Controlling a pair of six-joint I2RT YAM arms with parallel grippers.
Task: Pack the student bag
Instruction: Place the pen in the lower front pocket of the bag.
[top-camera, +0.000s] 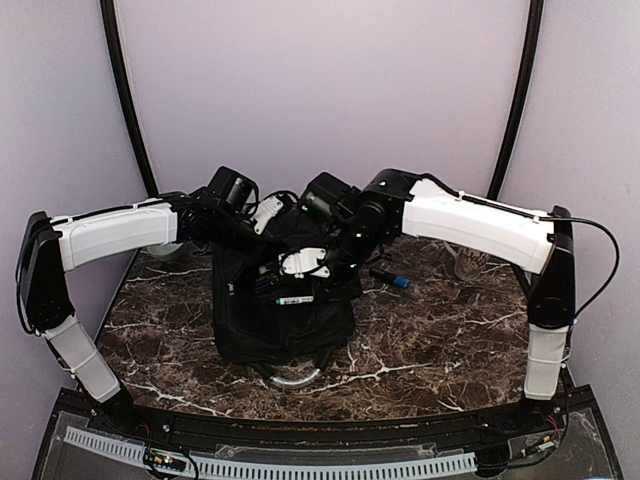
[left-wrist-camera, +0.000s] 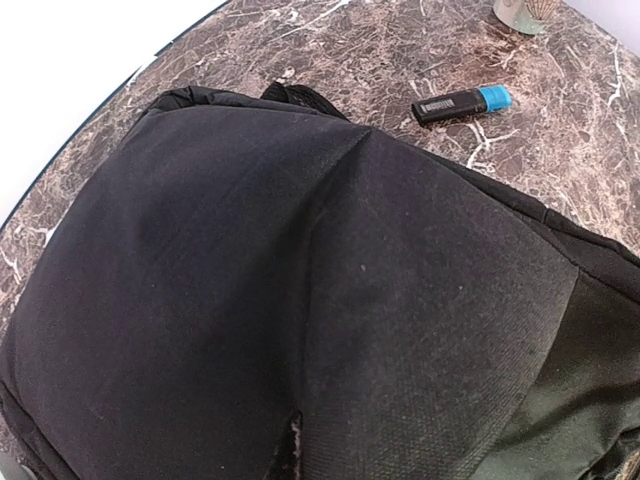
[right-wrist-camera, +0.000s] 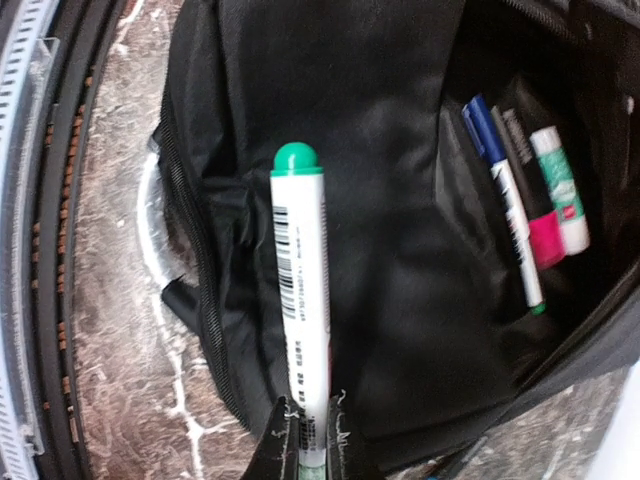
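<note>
Large black fabric backpack (top-camera: 285, 335): upright mid dark marble counter (top-camera: 440, 340), top open.
Right hand (right-wrist-camera: 312, 432): clamped on white green-capped marker (right-wrist-camera: 300, 290), over the backpack.
Left hand (top-camera: 268, 218): closed, at backpack's rear.

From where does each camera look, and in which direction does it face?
Top external: above and behind the bases, facing down at the backpack on the marble table; left arm and right arm show.
Left wrist: close above the backpack's black fabric, facing down; no fingers clearly show.
Right wrist: looks along the right gripper, shut on a green-capped marker, into the backpack's open pocket.
Shared: top and left wrist both show the blue-capped black marker on the table.
</note>
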